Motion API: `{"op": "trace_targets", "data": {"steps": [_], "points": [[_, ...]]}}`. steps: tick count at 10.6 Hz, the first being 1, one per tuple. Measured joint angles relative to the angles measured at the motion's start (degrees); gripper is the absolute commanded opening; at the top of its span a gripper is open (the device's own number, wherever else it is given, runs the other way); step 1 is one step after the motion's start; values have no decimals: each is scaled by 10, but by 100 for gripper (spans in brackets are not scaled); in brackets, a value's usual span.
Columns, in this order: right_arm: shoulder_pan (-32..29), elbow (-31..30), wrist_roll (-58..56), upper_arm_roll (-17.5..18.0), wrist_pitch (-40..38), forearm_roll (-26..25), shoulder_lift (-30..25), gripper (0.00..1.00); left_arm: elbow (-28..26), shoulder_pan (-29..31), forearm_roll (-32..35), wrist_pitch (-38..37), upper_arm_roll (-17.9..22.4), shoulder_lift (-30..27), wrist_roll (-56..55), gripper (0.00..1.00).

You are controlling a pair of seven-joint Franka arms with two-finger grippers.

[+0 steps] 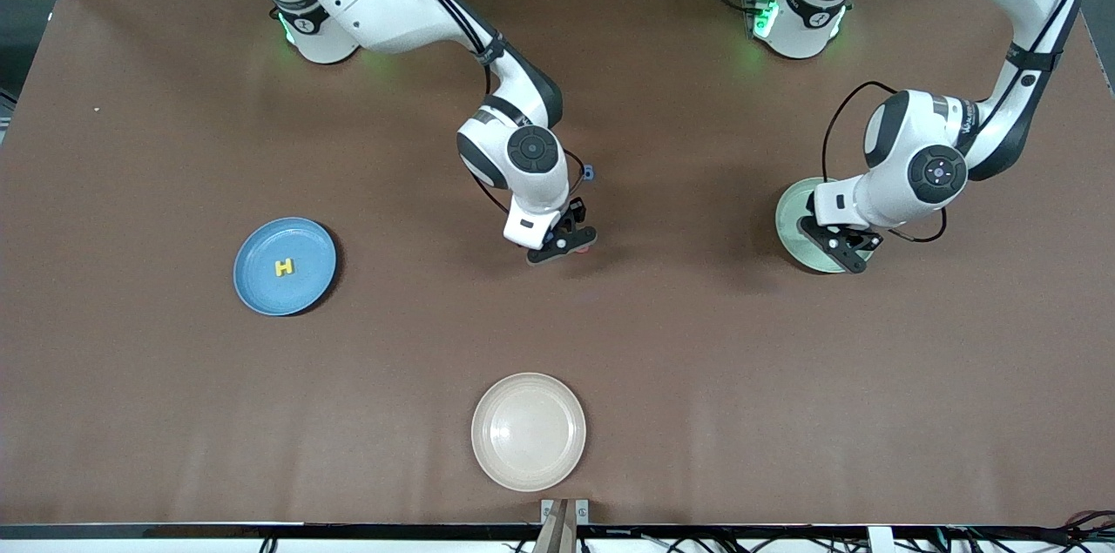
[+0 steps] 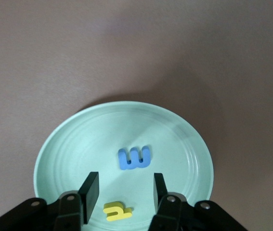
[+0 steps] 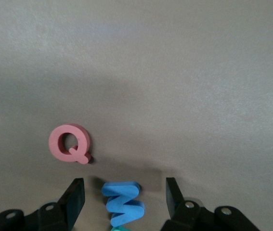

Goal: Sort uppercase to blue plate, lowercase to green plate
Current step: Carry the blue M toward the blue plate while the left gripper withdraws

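1. Nearest the front camera, a cream-white plate [image 1: 529, 431] sits unused, well apart from both arms and no obstacle.
2. Farther up, toward the right arm's end of the table, the blue plate [image 1: 261, 283] holds the yellow H [image 1: 285, 267].
3. At mid-table the right gripper [image 3: 125, 199] hangs low with fingers spread around the blue M [image 3: 123, 202], not yet clamped; this pick is apparently the step in hand. The red Q [image 3: 70, 143] lies just beside, so closing must not catch it. Something teal peeks under the M.
4. Over the green plate [image 2: 59, 144], the left gripper [image 2: 123, 192] stands released; the blue m [image 2: 134, 158] and yellow hooked piece [image 2: 117, 211] lie inside.
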Motion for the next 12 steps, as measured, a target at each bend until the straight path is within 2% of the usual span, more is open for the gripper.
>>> {"op": "trace_targets", "data": {"steps": [3,5,6,8,12], "points": [[-1,-10,-1,2,2,2,1,66,3,-34,-35,-1,-1,0,-83,54],[-2,-11,-1,4,2,7,1,55,4,-69,-54,-1,-3,0,-150,53],[-2,-11,-1,4,2,8,0,39,5,-83,-64,-1,-3,0,-179,54],[-3,-10,-4,5,3,8,-1,1,7,-108,-87,-1,-4,-1,-228,54],[-10,-8,-33,7,-16,8,-12,0,18,-148,-145,-1,-5,-1,-301,54]]}}
